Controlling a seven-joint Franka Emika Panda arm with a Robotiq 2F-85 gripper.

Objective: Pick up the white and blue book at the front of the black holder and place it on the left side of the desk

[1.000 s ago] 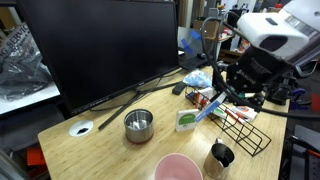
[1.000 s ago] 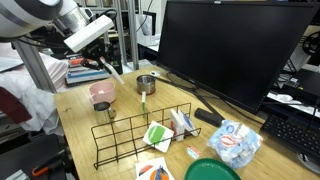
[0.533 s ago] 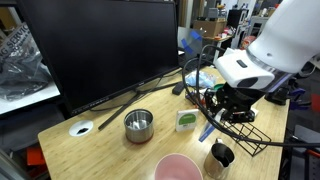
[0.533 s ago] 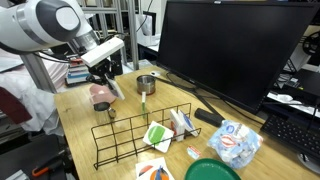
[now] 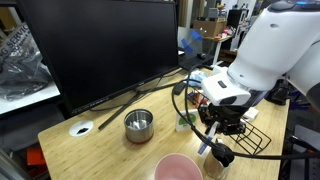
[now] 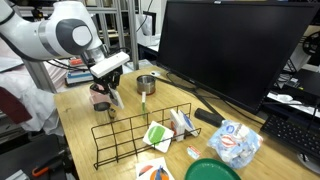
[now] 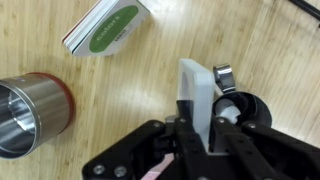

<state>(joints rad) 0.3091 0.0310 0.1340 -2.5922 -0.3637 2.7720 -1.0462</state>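
My gripper (image 5: 212, 127) is shut on the white and blue book (image 5: 206, 134) and holds it upright over the desk, near the pink bowl and the steel pitcher. In the wrist view the book (image 7: 197, 98) shows edge-on between the fingers (image 7: 196, 135). It also shows in an exterior view, where the gripper (image 6: 108, 91) holds the book (image 6: 115, 97) by the pink bowl. The black wire holder (image 6: 128, 143) stands apart from the gripper and also shows in an exterior view (image 5: 252, 140). A green and white book (image 5: 186, 121) rests at the holder's front.
A steel cup (image 5: 138, 124) stands near the monitor base (image 5: 120, 98). A pink bowl (image 5: 178, 168) and a steel pitcher (image 5: 221, 156) sit at the desk edge. A green plate (image 6: 210, 171) and a wipes pack (image 6: 238, 141) lie beyond the holder.
The arm has lowered the book almost straight down, to beside the pink bowl and steel pitcher.
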